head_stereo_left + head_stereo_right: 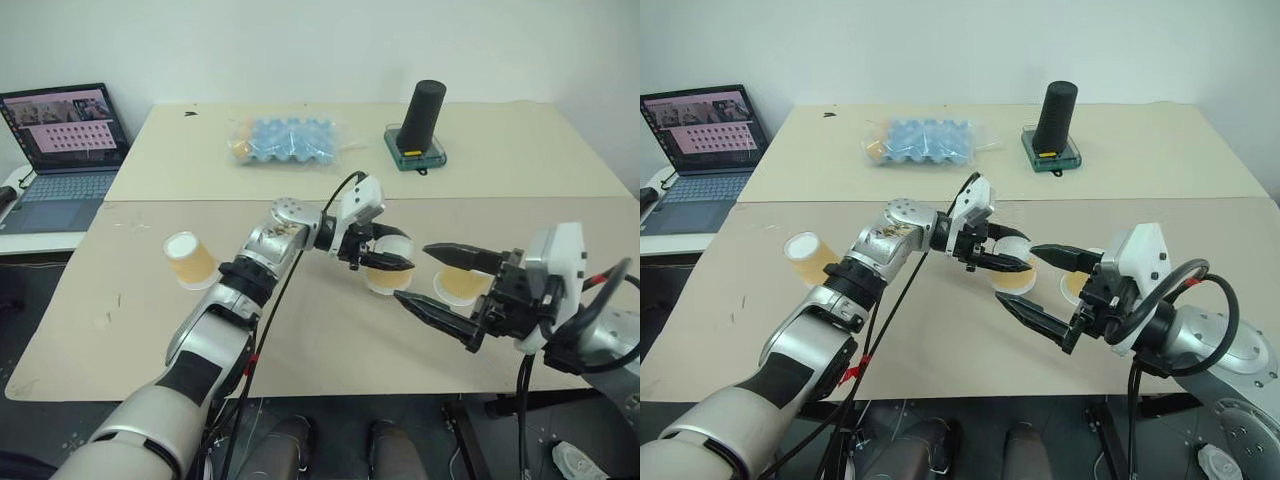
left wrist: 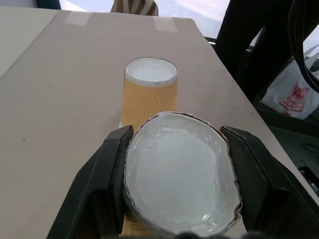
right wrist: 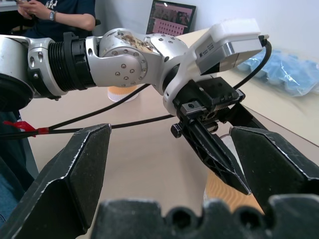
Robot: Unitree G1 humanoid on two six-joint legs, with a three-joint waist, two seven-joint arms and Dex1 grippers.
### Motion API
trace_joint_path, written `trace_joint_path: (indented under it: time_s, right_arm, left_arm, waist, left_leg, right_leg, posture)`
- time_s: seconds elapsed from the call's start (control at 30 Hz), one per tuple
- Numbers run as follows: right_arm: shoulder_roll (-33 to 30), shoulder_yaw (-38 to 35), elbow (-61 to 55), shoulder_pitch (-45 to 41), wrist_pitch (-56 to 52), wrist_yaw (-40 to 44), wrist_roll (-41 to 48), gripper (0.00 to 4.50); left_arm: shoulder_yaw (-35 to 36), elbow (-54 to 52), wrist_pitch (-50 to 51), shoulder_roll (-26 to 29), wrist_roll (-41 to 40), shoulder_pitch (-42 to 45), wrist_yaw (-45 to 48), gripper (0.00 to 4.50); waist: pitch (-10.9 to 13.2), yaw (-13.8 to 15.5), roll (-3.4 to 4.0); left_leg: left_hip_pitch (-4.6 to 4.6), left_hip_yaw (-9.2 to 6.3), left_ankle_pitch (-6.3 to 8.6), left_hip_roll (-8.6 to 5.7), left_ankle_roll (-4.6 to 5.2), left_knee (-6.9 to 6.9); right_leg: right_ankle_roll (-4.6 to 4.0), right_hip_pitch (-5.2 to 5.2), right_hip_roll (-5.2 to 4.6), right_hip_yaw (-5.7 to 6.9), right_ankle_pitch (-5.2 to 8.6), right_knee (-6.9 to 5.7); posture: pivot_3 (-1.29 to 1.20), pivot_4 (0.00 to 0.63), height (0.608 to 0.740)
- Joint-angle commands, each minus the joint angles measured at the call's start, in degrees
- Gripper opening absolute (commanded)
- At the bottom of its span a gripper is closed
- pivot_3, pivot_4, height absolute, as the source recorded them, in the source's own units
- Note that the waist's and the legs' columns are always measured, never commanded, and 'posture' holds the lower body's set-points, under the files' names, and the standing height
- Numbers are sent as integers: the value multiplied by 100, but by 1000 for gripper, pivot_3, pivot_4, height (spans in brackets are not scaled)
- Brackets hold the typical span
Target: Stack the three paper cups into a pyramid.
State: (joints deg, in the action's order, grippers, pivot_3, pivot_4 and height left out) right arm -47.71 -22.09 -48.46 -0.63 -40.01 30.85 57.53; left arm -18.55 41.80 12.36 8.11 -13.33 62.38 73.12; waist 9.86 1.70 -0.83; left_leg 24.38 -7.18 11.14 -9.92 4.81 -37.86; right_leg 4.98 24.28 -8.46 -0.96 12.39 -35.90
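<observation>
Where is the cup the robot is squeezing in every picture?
Left eye view: the squeezed cup is mid-table.
Right eye view: mid-table too.
Left wrist view: up close, its white end between the fingers.
Right wrist view: its tan side behind a black finger.
Shared landmark: the left gripper clamped around it.

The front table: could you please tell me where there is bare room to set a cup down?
Bare room lies on the front table, between the far-left cup and the left hand. It is crowded around the two cups: the one the left hand grips and the other between the right hand's open fingers.
</observation>
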Motion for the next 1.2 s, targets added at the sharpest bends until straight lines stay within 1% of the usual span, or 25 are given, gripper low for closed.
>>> trace_joint_path:
  time_s: [0.03,0.1,0.17,0.2,0.23,0.3,0.5,0.57,0.63,0.73,0.83,0.93,0.97,1.03,1.07,1.17,1.2]
  right_arm:
    - [9,-244,-194,41,201,-72,77,4500]
    - [3,-246,-193,39,208,-81,84,4500]
    - [-1,-238,-178,32,221,-79,79,4500]
    - [-5,-227,-157,21,228,-74,69,4500]
    - [-9,-221,-146,18,235,-71,63,4500]
    - [-15,-184,-107,-15,246,-53,55,4500]
    - [-22,-84,-12,-119,243,8,10,4500]
    - [-18,-55,21,-185,234,34,55,4500]
    - [-19,-14,62,-221,222,64,45,4500]
    - [-25,-1,72,-201,210,115,57,4500]
    - [-28,34,115,-218,223,158,39,4500]
    - [-19,123,188,-274,225,210,0,4500]
    - [-8,165,224,-304,229,235,-9,4500]
    - [-4,249,310,-369,232,300,-41,4500]
    - [-5,294,354,-414,234,348,-45,4500]
    - [8,417,484,-564,244,481,-46,4500]
    - [4,470,541,-612,246,535,-82,4500]
  left_arm:
    - [39,83,-252,-54,199,64,86,2572]
    - [16,140,-354,-56,319,30,88,2572]
    - [23,191,-433,-70,417,1,71,3317]
    - [54,198,-412,-83,420,-4,77,3552]
    - [89,197,-383,-97,418,-7,88,3976]
    - [179,160,-385,-106,391,7,98,4442]
    - [499,-58,-190,-61,250,82,55,4442]
    - [685,-233,-204,47,248,136,-116,4442]
    - [917,-464,-172,195,217,208,-335,4442]
    - [1367,-1288,59,469,32,215,-778,4442]
    - [2017,-2645,866,646,-346,-18,-1747,4442]
    - [2455,-4222,1381,511,-267,-706,-3156,4442]
    - [2531,-4757,1515,390,-37,-1040,-3757,4442]
    - [2495,-5597,1420,272,745,-1759,-4837,4442]
    - [2365,-5924,1422,297,1107,-2137,-5169,4442]
    - [2299,-6447,1606,140,1714,-3137,-6059,4442]
    - [2394,-6516,1580,71,1860,-3470,-6353,4442]
  waist:
    - [0,1,0]
    - [0,1,0]
    - [0,-2,0]
    - [0,-2,0]
    - [0,-2,0]
    - [0,-3,0]
    - [0,-34,0]
    - [0,-41,0]
    - [0,-67,0]
    - [0,-105,0]
    - [0,-108,1]
    - [-3,-109,3]
    - [-5,-104,4]
    - [-10,-102,2]
    - [-10,-96,0]
    - [-11,-82,-3]
    - [-11,-70,-3]
  left_leg:
    - [0,0,-1,0,1,0]
    - [0,0,-1,-1,3,-1]
    - [0,0,-2,-2,4,-1]
    - [0,0,-2,-2,4,-1]
    - [0,0,-3,-1,5,-1]
    - [0,0,-3,-2,5,-1]
    - [-1,0,-4,-1,6,-1]
    - [-1,0,-4,-1,6,-1]
    - [-1,0,-4,-1,6,-2]
    - [-1,0,-5,0,6,-2]
    - [-1,0,-5,0,5,-2]
    - [-6,0,-12,1,-6,-3]
    - [-11,0,-29,2,-34,-3]
    - [-20,0,-29,2,-34,-3]
    - [-23,1,-26,1,-30,-3]
    - [-21,4,-16,2,-16,-3]
    - [-22,4,-13,2,-13,-3]
  right_leg:
    - [0,-1,0,0,0,0]
    - [1,-1,0,0,-1,1]
    - [2,0,0,0,-1,1]
    - [2,0,0,0,-1,0]
    - [2,-1,0,0,-1,0]
    - [2,-1,0,0,-1,0]
    - [3,0,0,0,-1,-2]
    - [3,0,0,0,-2,-2]
    - [3,0,0,0,-2,-3]
    - [3,2,0,-1,-2,-6]
    - [3,3,1,-2,-2,-7]
    - [3,-1,1,-3,-2,-7]
    - [3,-5,2,-3,-2,-7]
    - [3,-14,2,-7,-2,-6]
    - [3,-18,2,-8,-2,-9]
    - [-2,-13,5,-13,-7,-17]
    - [-2,-13,6,-13,-8,-17]
  posture:
    - [0,150,727]
    - [0,150,727]
    - [0,150,727]
    - [0,150,727]
    - [0,150,727]
    - [0,150,727]
    - [0,150,727]
    - [0,150,727]
    - [0,150,727]
    - [0,150,727]
    - [0,150,727]
    - [0,150,727]
    - [0,150,727]
    - [0,150,727]
    - [0,150,727]
    - [0,150,727]
    - [0,150,727]
